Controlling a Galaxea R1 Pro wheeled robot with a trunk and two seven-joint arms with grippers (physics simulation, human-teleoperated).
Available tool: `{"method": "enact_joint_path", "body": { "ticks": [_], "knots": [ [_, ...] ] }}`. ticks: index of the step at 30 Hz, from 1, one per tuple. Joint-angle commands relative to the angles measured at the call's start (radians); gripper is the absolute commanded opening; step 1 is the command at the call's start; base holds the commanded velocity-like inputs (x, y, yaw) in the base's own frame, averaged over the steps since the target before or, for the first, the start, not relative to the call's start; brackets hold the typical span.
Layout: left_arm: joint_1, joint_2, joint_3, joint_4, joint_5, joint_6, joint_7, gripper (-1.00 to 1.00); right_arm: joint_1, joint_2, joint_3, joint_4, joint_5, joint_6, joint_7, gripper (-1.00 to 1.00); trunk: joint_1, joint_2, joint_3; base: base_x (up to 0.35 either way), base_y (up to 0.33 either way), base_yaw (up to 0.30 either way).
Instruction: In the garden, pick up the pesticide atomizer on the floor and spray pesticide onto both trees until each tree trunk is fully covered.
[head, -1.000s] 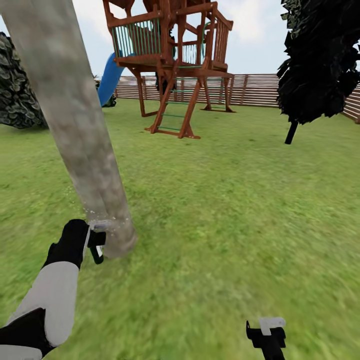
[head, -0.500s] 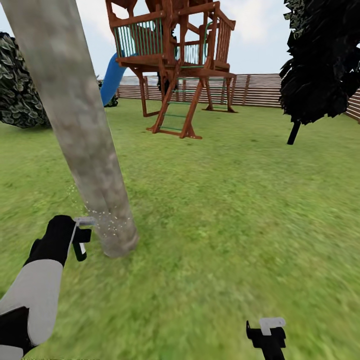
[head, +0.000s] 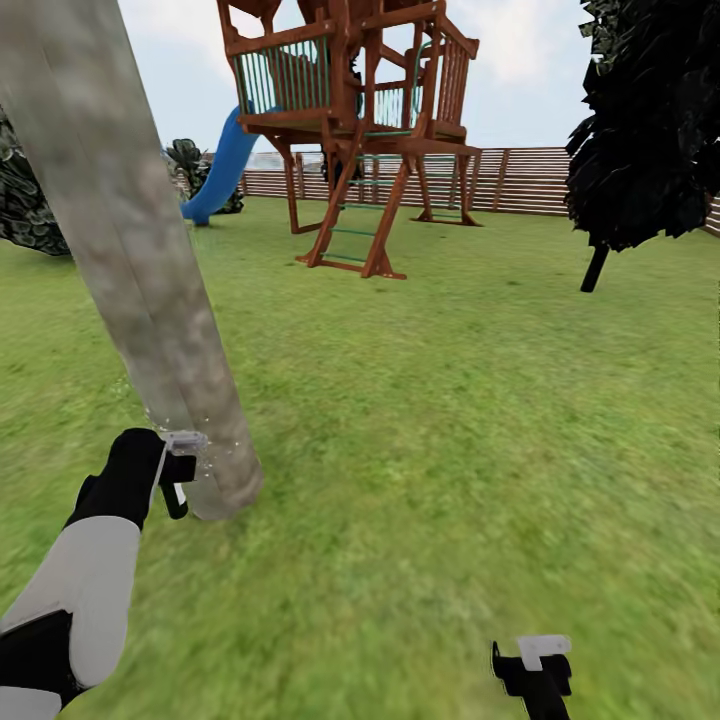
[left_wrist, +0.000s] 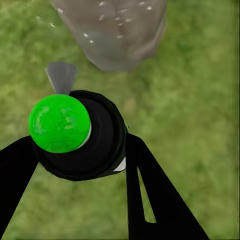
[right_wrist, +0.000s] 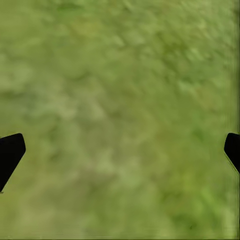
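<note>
A thick grey-brown tree trunk (head: 150, 290) slants up from the grass at the left of the head view, and its base (left_wrist: 117, 30) lies just ahead of my left hand. My left gripper (head: 176, 472) is shut on the pesticide atomizer (head: 181, 468), a dark body (left_wrist: 100, 145) with a green cap (left_wrist: 60, 122) and a grey nozzle (left_wrist: 61, 76) facing the trunk. White droplets speckle the bark near the base. Low on the right, my right gripper (head: 533, 662) hangs open over bare grass, with its fingertips (right_wrist: 10, 152) far apart.
A wooden play tower (head: 355, 130) with a blue slide (head: 222, 165) stands mid-lawn ahead. A dark, thin-trunked tree (head: 645, 120) is at the right. The slatted fence (head: 520, 180) runs along the back. Open lawn (head: 450, 420) lies between.
The view has drifted slightly. My left gripper, holding the atomizer, drew back from the trunk base and then came close to it again. The right gripper has not moved.
</note>
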Motion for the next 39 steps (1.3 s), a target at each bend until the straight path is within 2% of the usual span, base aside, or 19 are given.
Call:
{"method": "enact_joint_path", "body": {
  "ticks": [1, 13, 27, 39],
  "knots": [
    [-0.002, -0.001, 0.003, -0.001, -0.011, 0.003, -0.01, -1.0, 0.0, 0.0, 0.009, 0.0, -0.01, -0.002, -0.001, 1.0, 0.0, 0.0, -0.001, 0.001, -0.274, 0.0],
    [-0.006, -0.001, 0.004, -0.003, -0.011, 0.003, -0.01, -1.0, 0.0, 0.0, 0.009, 0.0, -0.01, -0.002, -0.001, 1.0, 0.0, 0.0, -0.001, 0.07, -0.273, 0.009],
    [-0.002, -0.002, 0.006, -0.003, -0.011, 0.003, -0.008, -1.0, 0.0, 0.002, 0.009, 0.0, -0.01, -0.002, -0.001, 1.0, 0.0, 0.0, -0.001, 0.151, -0.264, 0.251],
    [0.0, -0.001, 0.009, -0.003, -0.011, 0.002, -0.007, -1.0, 0.0, 0.0, 0.009, 0.0, -0.01, -0.002, -0.001, 1.0, 0.0, 0.0, -0.001, 0.124, -0.264, 0.007]
  ]
}}
